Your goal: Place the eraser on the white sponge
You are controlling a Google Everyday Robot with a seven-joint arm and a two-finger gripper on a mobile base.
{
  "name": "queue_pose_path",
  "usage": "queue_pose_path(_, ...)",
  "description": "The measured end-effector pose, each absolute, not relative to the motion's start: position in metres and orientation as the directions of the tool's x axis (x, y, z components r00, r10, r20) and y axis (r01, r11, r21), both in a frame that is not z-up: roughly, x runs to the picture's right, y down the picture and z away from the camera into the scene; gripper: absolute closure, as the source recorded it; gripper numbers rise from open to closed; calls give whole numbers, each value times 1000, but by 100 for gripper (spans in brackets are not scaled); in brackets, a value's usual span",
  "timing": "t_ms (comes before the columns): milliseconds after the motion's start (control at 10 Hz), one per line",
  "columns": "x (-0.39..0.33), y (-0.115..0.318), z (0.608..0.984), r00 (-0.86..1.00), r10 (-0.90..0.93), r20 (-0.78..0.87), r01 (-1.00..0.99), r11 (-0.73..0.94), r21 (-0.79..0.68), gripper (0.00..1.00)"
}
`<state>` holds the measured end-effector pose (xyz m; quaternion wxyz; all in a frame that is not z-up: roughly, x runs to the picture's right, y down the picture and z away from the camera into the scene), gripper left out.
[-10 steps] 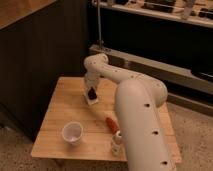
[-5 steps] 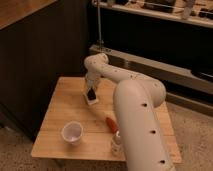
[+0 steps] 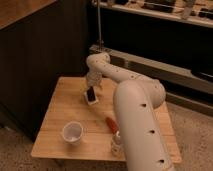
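Observation:
My gripper (image 3: pixel 91 89) hangs down over the middle back of the wooden table (image 3: pixel 60 115), at the end of the white arm (image 3: pixel 135 115). The black eraser (image 3: pixel 90 94) is right at the gripper's tip, tilted. The white sponge (image 3: pixel 93 101) shows as a white edge directly under and around the eraser. The eraser rests on the sponge and is not held; my gripper is open above it.
A white cup (image 3: pixel 72 132) stands near the table's front left. An orange carrot-like piece (image 3: pixel 111 123) lies at the front middle, with a small white bottle (image 3: pixel 116 144) by the front edge. A dark counter and shelf stand behind the table.

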<state>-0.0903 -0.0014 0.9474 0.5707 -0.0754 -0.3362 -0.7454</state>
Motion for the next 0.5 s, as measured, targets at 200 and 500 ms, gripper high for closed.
queue_pose_path(200, -84, -9, 937, -320, -815, 483, 886, -77, 458, 20)
queue_pose_path(500, -72, -22, 920, -294, -838, 460, 837, 6, 547, 20)
